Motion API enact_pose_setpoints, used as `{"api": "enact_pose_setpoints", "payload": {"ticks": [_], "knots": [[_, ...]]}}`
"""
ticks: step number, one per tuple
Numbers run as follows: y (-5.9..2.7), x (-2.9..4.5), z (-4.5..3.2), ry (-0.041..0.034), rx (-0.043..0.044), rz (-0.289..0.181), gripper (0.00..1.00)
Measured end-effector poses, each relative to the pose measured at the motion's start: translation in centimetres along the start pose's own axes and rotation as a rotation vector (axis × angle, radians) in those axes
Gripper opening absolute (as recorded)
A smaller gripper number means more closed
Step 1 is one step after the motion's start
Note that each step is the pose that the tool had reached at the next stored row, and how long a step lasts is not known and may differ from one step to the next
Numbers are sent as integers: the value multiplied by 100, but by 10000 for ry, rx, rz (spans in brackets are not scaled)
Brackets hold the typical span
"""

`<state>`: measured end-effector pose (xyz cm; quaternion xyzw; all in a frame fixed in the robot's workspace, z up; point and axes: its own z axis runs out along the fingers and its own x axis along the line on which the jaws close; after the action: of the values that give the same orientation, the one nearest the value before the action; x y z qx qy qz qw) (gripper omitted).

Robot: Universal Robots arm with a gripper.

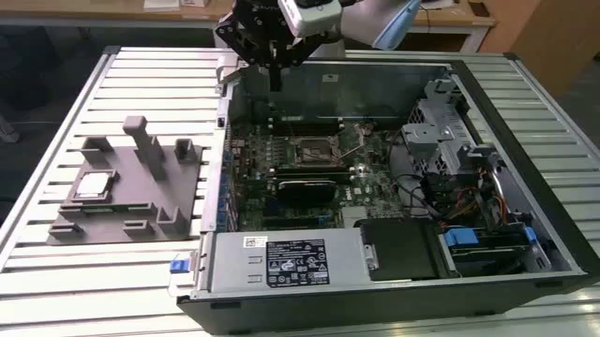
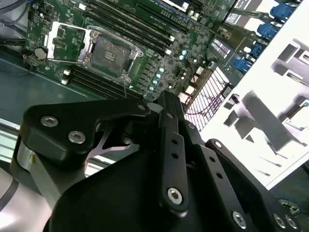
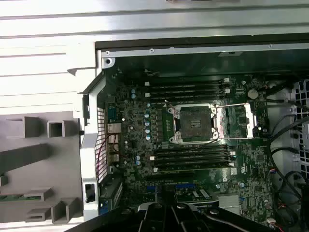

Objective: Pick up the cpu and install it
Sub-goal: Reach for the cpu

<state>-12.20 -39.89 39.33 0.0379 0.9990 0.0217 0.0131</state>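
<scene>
Slatted table (image 1: 56, 281) carries everything. Open computer case (image 1: 375, 309) at centre, with grey fixture (image 1: 103, 225) at its 9 o'clock in exterior view. Gripper (image 1: 275, 88) hangs over case's 12 o'clock wall, jaws look drawn narrow, nothing between them. Socket (image 3: 193, 123) open, bare. Cpu (image 1: 94, 184) lies flat in fixture, well apart from gripper. For pick, you'd want jaws widened, squared to chip edges. Mind fixture posts (image 1: 140, 137) at chip's 1 o'clock.

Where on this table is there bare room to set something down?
Bare slatted table between the grey fixture and the near edge, and beyond the fixture toward the far edge. Crowded: the fixture, carrying the cpu, and the open computer case.
</scene>
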Motion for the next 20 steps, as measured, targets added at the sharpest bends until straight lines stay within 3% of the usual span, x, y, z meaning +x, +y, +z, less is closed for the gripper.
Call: {"api": "enact_pose_setpoints", "payload": {"ticks": [11, 20], "knots": [[-2, 28, 0, 0, 0, 0, 11], [-11, 139, -3, 0, 0, 1, 11]]}}
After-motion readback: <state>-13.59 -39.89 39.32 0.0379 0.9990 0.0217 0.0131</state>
